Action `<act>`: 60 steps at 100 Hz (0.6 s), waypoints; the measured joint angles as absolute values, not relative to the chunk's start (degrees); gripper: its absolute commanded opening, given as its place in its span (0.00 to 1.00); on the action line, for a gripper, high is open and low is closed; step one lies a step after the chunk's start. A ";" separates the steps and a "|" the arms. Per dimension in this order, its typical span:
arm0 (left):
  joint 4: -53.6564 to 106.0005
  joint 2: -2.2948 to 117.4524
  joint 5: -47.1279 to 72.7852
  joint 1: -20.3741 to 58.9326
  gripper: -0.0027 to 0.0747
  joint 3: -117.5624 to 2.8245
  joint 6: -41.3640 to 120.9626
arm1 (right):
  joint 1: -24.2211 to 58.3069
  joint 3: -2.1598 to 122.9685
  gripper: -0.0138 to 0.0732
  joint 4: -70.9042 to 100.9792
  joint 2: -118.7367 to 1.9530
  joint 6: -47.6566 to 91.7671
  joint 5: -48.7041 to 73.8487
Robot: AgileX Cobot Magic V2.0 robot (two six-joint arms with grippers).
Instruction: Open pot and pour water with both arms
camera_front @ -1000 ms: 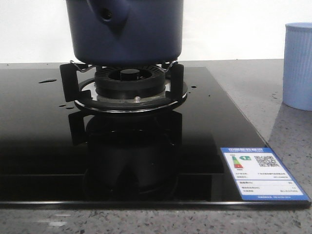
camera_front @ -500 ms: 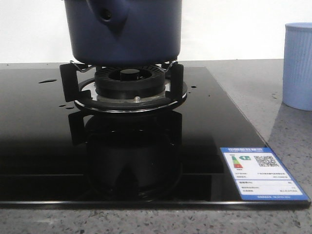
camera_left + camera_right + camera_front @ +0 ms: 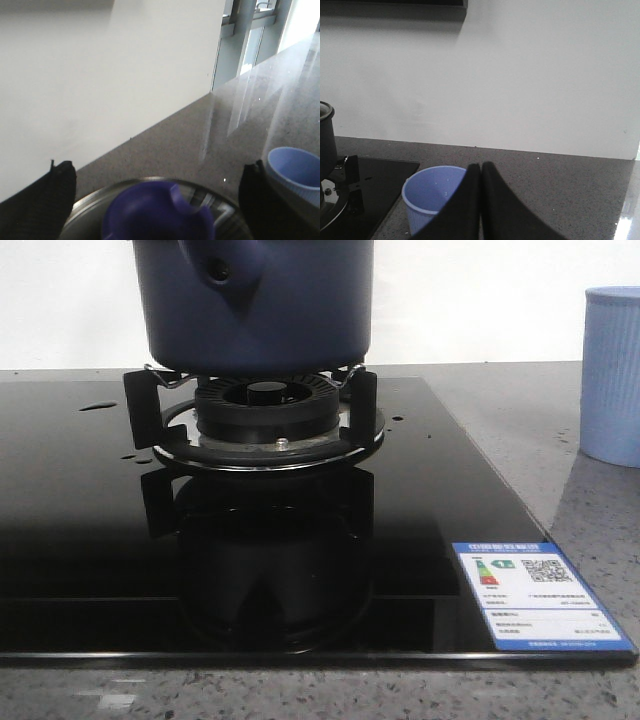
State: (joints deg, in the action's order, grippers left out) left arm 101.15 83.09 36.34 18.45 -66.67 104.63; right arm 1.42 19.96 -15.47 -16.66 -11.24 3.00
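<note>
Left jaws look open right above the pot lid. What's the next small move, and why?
Probably lower the left gripper a little so its open jaws straddle the blue knob on the lid, then close. In the left wrist view the knob sits between the spread fingers, ungrasped, and the pot stands on the burner. The right gripper is shut near the cup.

A black glass cooktop (image 3: 420, 490) with a burner (image 3: 265, 410) is set on a grey speckled desk (image 3: 590, 530). A pale blue ribbed cup (image 3: 611, 375) is seen far right.
</note>
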 measured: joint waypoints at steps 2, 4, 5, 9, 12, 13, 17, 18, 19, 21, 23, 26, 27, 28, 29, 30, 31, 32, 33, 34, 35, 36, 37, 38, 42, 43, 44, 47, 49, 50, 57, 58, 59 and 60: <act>101.15 82.19 36.34 18.30 0.78 -66.67 104.58 | 1.42 19.96 0.07 -15.47 -16.66 -11.24 3.09; 101.26 81.23 36.34 18.20 0.76 -66.57 104.19 | 1.42 19.96 0.07 -15.47 -16.66 -11.24 3.09; 101.24 80.57 36.34 18.07 0.75 -66.57 103.90 | 1.42 19.96 0.07 -15.47 -16.66 -11.24 3.09; 101.24 78.83 36.34 17.54 0.68 -66.19 102.85 | 1.42 19.96 0.07 -15.47 -16.66 -11.24 3.20; 101.24 76.92 36.22 17.10 0.61 -65.80 101.32 | 1.42 19.96 0.07 -15.47 -16.66 -11.24 3.21; 101.13 76.52 36.22 16.98 0.60 -65.68 100.98 | 1.42 19.96 0.07 -15.47 -16.66 -11.24 3.21; 100.57 74.02 35.81 16.22 0.51 -64.73 98.68 | 1.42 19.96 0.07 -15.47 -16.66 -11.24 3.21; 100.42 73.58 35.81 16.09 0.49 -64.53 98.29 | 1.42 19.96 0.07 -15.47 -16.66 -11.24 3.21; 100.04 72.67 35.67 15.83 0.46 -64.10 97.54 | 1.42 19.96 0.07 -15.47 -16.66 -11.24 3.21; 99.43 71.74 35.54 15.42 0.42 -63.38 96.40 | 1.42 19.96 0.07 -15.47 -16.56 -11.24 3.21; 98.96 70.27 35.37 15.04 0.39 -62.52 95.74 | 1.42 19.96 0.07 -15.47 -16.63 -11.24 3.32; 97.65 67.71 35.14 14.53 0.32 -61.20 94.22 | 1.42 19.96 0.07 -15.30 -16.51 -11.24 3.32; 97.38 67.16 35.02 14.38 0.31 -60.84 93.95 | 1.42 19.96 0.07 -15.32 -16.51 -11.24 3.45; 96.81 66.63 35.01 14.12 0.29 -60.08 93.48 | 1.42 19.96 0.07 -15.17 -16.40 -11.24 3.45; 96.52 65.51 34.87 13.99 0.27 -59.69 93.30 | 1.42 19.96 0.07 -15.17 -16.40 -11.24 3.45; 96.23 64.96 34.86 13.71 0.26 -58.87 93.12 | 1.42 19.96 0.07 -15.03 -16.20 -11.24 3.60; 95.69 63.85 34.71 13.57 0.24 -58.44 92.79 | 1.42 19.96 0.07 -14.92 -16.15 -11.24 3.75; 95.43 63.28 34.70 13.44 0.23 -58.01 92.62 | 1.42 19.96 0.07 -14.74 -16.13 -11.24 3.91; 94.92 62.08 34.59 13.15 0.21 -57.11 92.38 | 1.42 19.96 0.07 -14.74 -16.02 -11.24 3.91; 94.66 61.48 34.58 13.02 0.20 -56.65 92.24 | 1.42 19.96 0.07 -14.56 -15.86 -11.24 4.29; 94.19 60.88 34.43 12.75 0.18 -55.71 92.05 | 1.42 19.96 0.07 -14.42 -15.69 -11.24 4.43; 93.96 59.64 34.43 12.62 0.18 -55.23 91.95 | 1.42 19.96 0.07 -14.31 -15.59 -11.24 4.59; 93.71 59.03 34.43 12.36 0.16 -54.24 91.82 | 1.42 19.96 0.07 -14.14 -15.39 -11.24 4.97; 93.28 57.80 34.32 12.24 0.14 -53.74 91.72 | 1.42 19.96 0.07 -14.01 -15.28 -11.24 5.15; 92.19 54.55 33.83 11.54 0.09 -50.69 91.50 | 1.42 19.96 0.07 -13.55 -14.54 -11.24 6.60; 92.03 53.23 33.71 11.42 0.08 -50.17 91.45 | 1.42 19.96 0.07 -13.55 -14.39 -11.24 6.86; 91.88 52.57 33.60 11.22 0.08 -49.11 91.46 | 1.42 19.96 0.07 -13.41 -14.08 -11.24 7.39; 91.31 49.18 32.98 10.83 0.03 -47.00 91.33 | 1.42 19.96 0.07 -13.22 -13.45 -11.24 8.52; 90.97 47.80 32.52 10.69 0.01 -45.43 91.24 | 1.42 19.96 0.07 -13.19 -12.93 -11.24 9.35; 90.96 46.40 32.35 10.53 0.01 -44.90 91.24 | 1.42 19.96 0.07 -13.09 -12.75 -11.24 9.61; 90.22 39.47 30.49 9.97 0.01 -39.62 91.01 | 1.76 19.96 0.07 -12.09 -10.86 -11.24 12.02; 90.22 38.77 30.30 10.00 0.01 -38.56 90.88 | 1.94 19.96 0.07 -11.71 -10.47 -11.24 12.42; 90.12 37.35 29.88 9.95 0.01 -38.04 90.88 | 1.95 19.96 0.07 -11.55 -10.28 -11.24 12.61; 90.12 36.63 29.73 9.81 0.01 -37.55 90.74 | 2.26 19.96 0.07 -11.08 -10.08 -11.24 12.99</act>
State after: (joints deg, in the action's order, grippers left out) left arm 90.12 36.63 29.73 9.81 -37.55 90.74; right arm 2.26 19.96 -11.08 -10.08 -11.24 12.99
